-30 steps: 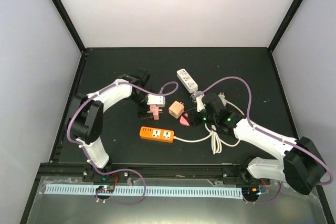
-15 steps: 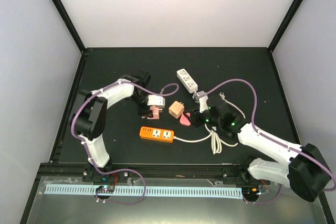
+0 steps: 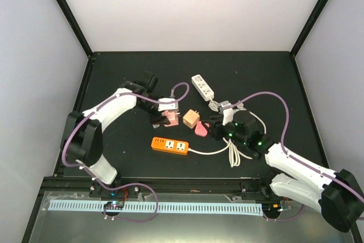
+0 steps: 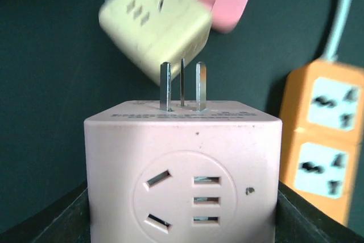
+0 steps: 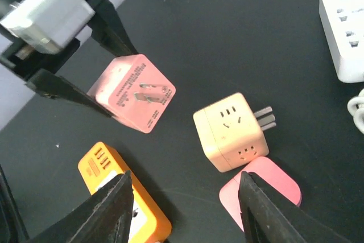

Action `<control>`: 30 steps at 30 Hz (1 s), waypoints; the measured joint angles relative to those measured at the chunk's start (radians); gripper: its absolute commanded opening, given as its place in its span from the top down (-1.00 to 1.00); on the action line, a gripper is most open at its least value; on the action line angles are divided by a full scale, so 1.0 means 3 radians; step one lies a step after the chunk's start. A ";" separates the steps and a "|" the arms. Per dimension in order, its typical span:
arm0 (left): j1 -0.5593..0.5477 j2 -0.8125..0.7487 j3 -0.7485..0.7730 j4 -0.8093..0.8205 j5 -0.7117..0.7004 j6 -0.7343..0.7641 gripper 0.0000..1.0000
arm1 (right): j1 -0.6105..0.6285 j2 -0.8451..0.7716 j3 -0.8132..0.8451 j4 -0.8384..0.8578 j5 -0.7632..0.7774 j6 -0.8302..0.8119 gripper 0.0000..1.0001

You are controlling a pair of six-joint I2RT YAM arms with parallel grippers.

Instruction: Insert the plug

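Jaws of the left gripper (image 3: 165,116) were clamped on the pink cube plug (image 4: 182,169), its prongs pointing away from the wrist, beside the beige cube adapter (image 5: 232,132) and near the orange power strip (image 3: 169,145); the right gripper (image 5: 185,177) hung with jaws apart

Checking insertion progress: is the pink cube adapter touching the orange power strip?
Apart. The top external view shows bare black table between the pink cube adapter and the orange power strip.

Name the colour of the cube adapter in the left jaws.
Pink cube adapter, clearest in left wrist view.
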 measured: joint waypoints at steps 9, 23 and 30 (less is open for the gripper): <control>0.0085 -0.0496 0.0186 -0.0323 0.1342 -0.0439 0.97 | -0.0001 -0.0546 -0.0422 0.0680 -0.0154 0.0038 -0.81; 0.0175 -0.1437 -0.0393 0.0830 0.2756 -0.1986 0.97 | 0.0324 -0.0446 -0.0481 0.1729 -0.0478 0.0136 -0.93; 0.0177 -0.1695 -0.0791 0.1846 0.2878 -0.2912 0.97 | 0.0600 -0.0080 -0.0272 0.2166 -0.0470 0.0125 -0.96</control>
